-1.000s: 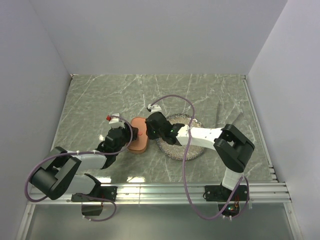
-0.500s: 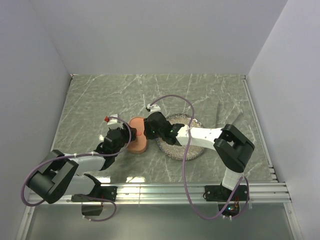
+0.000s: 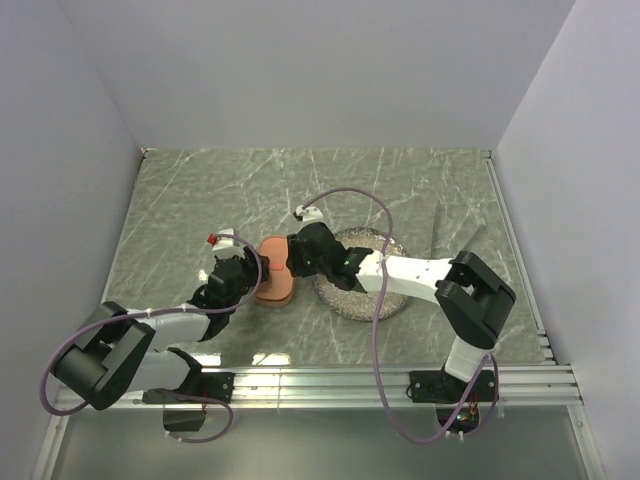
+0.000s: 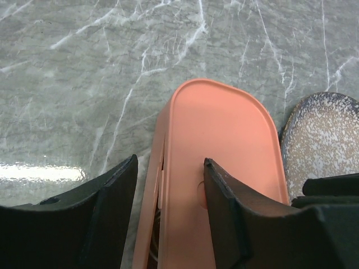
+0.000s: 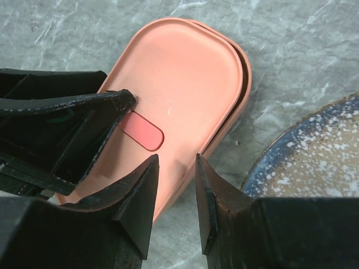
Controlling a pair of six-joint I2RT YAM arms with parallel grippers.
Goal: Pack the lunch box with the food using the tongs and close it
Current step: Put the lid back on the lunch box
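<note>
The salmon-orange lunch box [image 3: 272, 287] lies left of the plate with its lid [image 4: 224, 145] on, sitting slightly askew with a gap along its left side. My left gripper [image 4: 170, 159] is open astride the box's left edge, one finger outside the wall and the other resting on the lid. From the other side my right gripper [image 5: 175, 158] hangs open over the lid's [image 5: 179, 84] near edge, beside the red mark [image 5: 143, 130]. The thin grey tongs [image 3: 436, 228] lie on the table right of the plate. The food is out of view.
The round speckled grey plate [image 3: 345, 305] sits right beside the box, under my right arm; the part of it [image 5: 314, 162] that shows in the right wrist view holds nothing. Walls enclose the marble table on three sides.
My right gripper's jaws have spread wider and it has risen slightly. The left gripper has edged a little to the left.
</note>
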